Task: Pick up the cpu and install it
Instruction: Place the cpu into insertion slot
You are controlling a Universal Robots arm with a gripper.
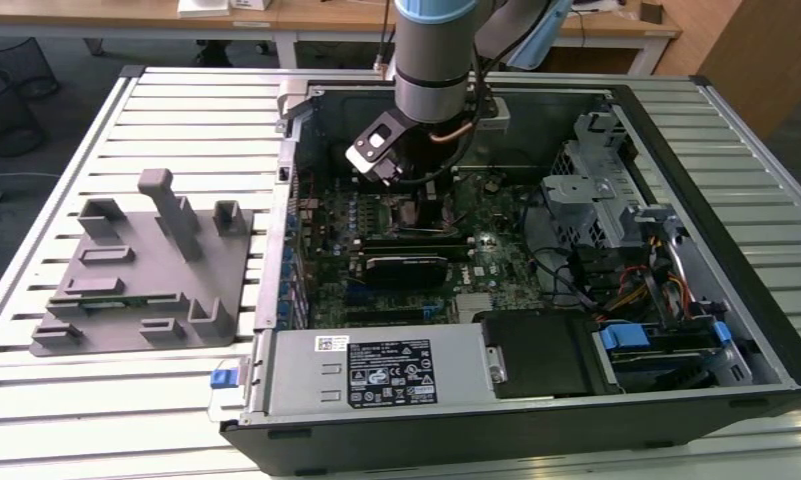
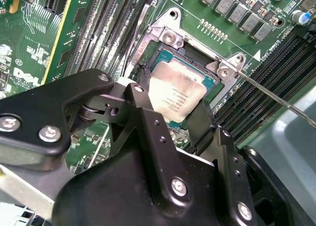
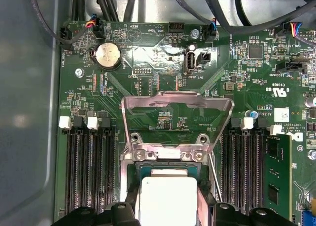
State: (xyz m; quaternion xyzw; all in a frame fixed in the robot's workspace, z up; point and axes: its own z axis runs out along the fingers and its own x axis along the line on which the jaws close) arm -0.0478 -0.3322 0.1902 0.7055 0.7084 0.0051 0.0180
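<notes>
gripper (image 2: 173,106) narrowly closed on the cpu (image 2: 176,90), held between fingertips — over open socket (image 2: 167,36)

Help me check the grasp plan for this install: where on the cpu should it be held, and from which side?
Grip the cpu by two opposite edges, coming straight down from above. It is a thin flat square, top-up at the socket, so only its edges offer purchase. The raised load plate blocks one side, so probably take the pair clear of it.
</notes>
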